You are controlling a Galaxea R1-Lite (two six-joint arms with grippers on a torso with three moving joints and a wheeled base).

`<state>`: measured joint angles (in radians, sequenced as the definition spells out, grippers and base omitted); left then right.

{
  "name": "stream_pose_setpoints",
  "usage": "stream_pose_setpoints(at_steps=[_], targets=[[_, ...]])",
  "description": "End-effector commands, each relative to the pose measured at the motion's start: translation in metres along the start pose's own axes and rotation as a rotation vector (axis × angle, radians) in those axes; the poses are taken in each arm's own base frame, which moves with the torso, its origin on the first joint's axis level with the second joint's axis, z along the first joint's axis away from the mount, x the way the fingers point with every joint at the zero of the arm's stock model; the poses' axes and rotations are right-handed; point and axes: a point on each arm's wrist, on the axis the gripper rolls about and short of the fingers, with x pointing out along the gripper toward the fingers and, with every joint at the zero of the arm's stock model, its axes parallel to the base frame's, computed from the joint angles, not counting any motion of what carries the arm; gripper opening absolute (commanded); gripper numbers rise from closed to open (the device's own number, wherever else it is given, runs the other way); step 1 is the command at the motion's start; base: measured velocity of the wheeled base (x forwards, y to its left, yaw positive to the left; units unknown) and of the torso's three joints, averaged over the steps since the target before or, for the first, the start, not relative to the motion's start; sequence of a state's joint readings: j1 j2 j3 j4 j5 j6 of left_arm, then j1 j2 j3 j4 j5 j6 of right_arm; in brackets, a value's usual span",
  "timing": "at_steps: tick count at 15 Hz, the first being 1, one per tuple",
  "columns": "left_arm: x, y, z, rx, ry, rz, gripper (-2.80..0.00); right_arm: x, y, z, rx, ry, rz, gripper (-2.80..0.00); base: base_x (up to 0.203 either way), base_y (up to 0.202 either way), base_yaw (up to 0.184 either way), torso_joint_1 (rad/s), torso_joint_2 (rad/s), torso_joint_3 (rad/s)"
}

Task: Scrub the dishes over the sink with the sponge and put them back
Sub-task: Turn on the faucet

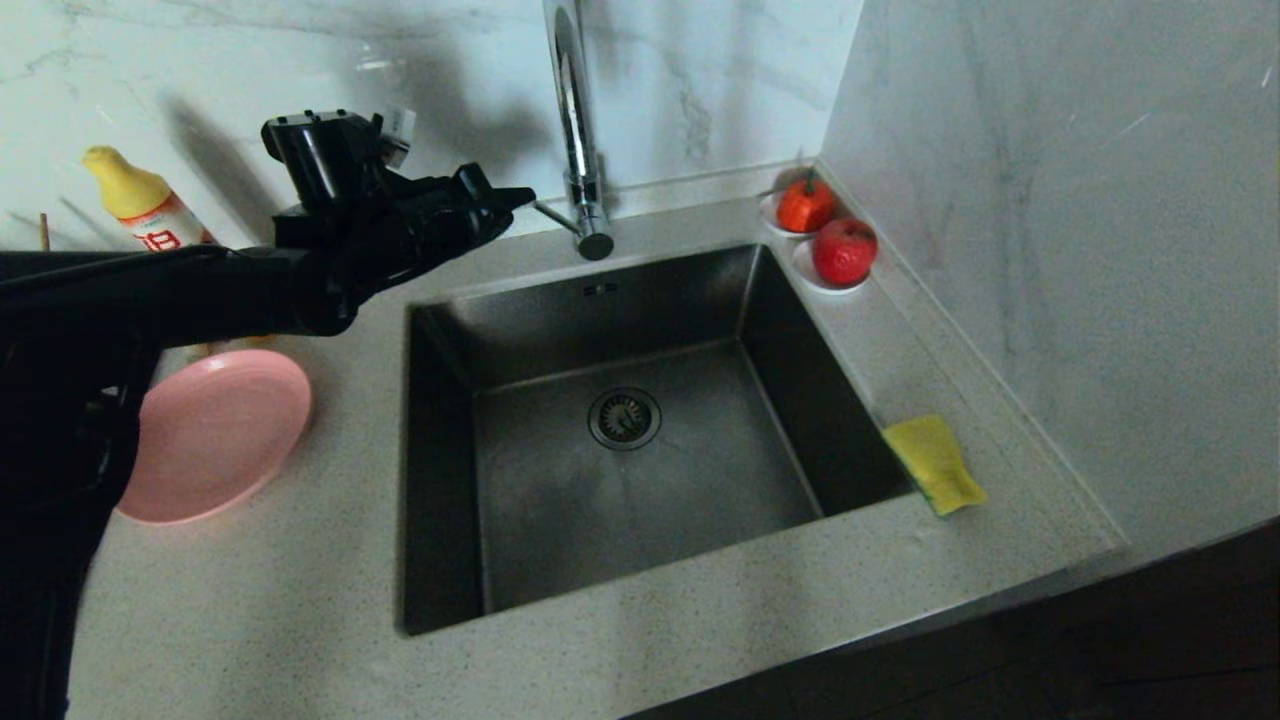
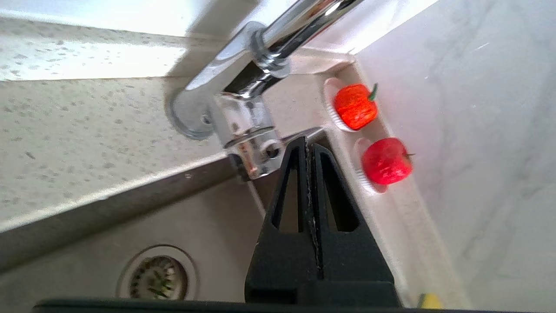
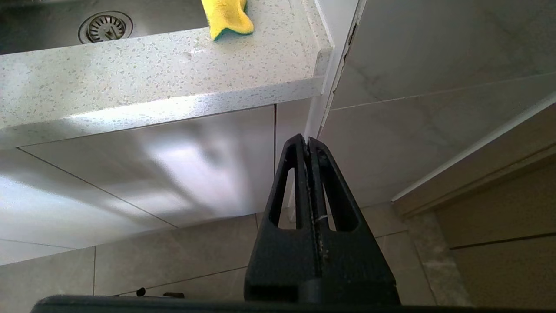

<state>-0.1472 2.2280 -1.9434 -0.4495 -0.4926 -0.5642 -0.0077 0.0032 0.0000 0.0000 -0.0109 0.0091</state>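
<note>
Pink plate on the counter left of the sink, just below the raised left claw, pressed together and empty, aimed at the tap; yellow sponge on the sink's right rim, long axis running front to back. From the left wrist: tips nearly at the tap's lever, empty. From the right wrist: right claw pressed together, parked low beside the cabinet, nearer the sponge.

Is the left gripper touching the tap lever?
Cannot tell. In the left wrist view the shut left gripper has its tips overlapping the tap lever; the head view shows them close to the lever, neither contact nor gap plain.
</note>
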Motion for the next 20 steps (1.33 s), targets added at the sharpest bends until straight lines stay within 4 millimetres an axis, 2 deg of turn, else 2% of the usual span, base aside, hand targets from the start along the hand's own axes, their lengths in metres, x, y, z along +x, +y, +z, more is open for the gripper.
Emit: stream_pose_setpoints(at_steps=[1,5,12,15,20], targets=[[0.003,0.006,-0.006,0.041,0.009,0.002,-2.8,0.0,0.0,0.0,0.0,-0.001,0.0,-2.8,0.0,0.0,0.0,0.0,0.0,0.0],[0.006,0.011,-0.012,0.114,0.019,0.01,-2.8,0.0,0.0,0.0,0.0,0.0,0.0,-2.8,0.0,0.0,0.0,0.0,0.0,0.0],[0.008,0.014,-0.015,0.118,0.015,0.003,-2.8,0.0,0.0,0.0,0.0,0.0,0.0,-2.8,0.0,0.0,0.0,0.0,0.0,0.0],[0.01,0.019,-0.022,0.109,0.031,0.008,-2.8,0.0,0.0,0.0,0.0,0.0,0.0,-2.8,0.0,0.0,0.0,0.0,0.0,0.0],[0.01,0.016,-0.019,0.106,0.028,-0.002,-2.8,0.0,0.0,0.0,0.0,0.0,0.0,-2.8,0.0,0.0,0.0,0.0,0.0,0.0]])
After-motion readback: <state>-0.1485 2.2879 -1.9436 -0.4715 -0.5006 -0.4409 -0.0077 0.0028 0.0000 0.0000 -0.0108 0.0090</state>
